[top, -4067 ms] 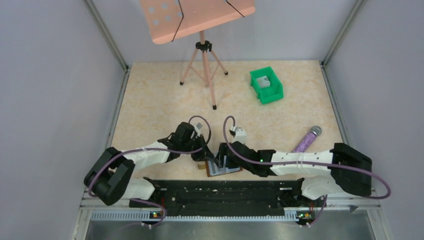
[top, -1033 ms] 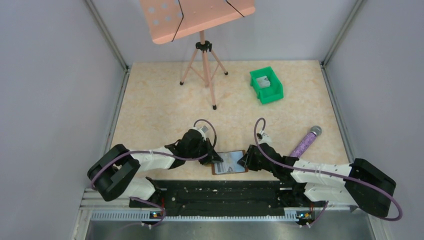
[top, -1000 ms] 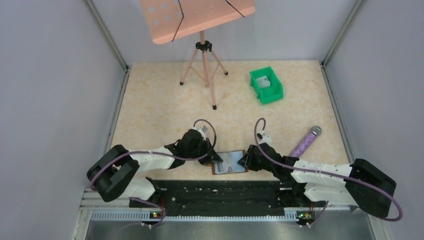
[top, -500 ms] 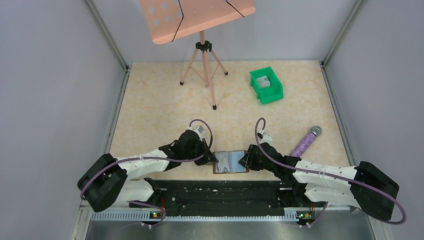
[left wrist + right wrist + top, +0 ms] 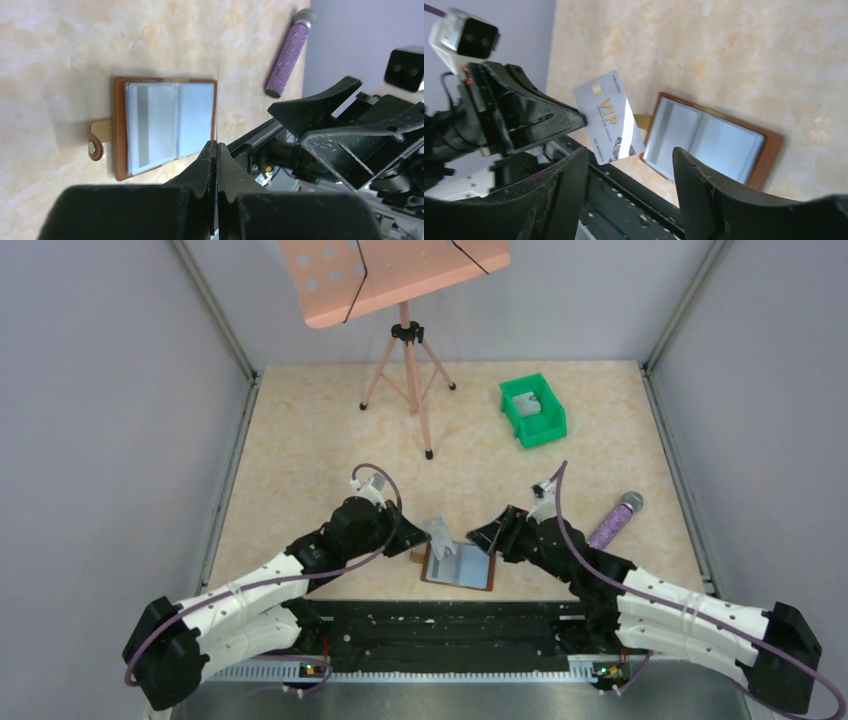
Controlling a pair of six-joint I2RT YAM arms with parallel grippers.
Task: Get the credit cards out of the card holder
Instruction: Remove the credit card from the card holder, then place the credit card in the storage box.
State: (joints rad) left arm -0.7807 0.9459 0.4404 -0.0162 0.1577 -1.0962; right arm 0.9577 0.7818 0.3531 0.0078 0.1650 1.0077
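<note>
From above, your left gripper (image 5: 418,537) holds a credit card (image 5: 438,533) by the far left corner of the card holder (image 5: 459,567). The card holder lies open on the table (image 5: 320,440), close to the near edge and just beyond the black rail (image 5: 440,625). The left wrist view shows you that card only as a thin edge-on line, with the fingers pressed together on it. The right wrist view gives you its silvery face, printed VIP and tilted. It is held up clear of the card holder. Your right gripper (image 5: 484,536) hovers just beside the card holder's far right corner, fingers spread, gripping nothing. A purple microphone (image 5: 613,520) lies near your right arm. The far side is bare tabletop up to the music stand (image 5: 405,370) and the green bin (image 5: 533,412), both well apart from the card holder
</note>
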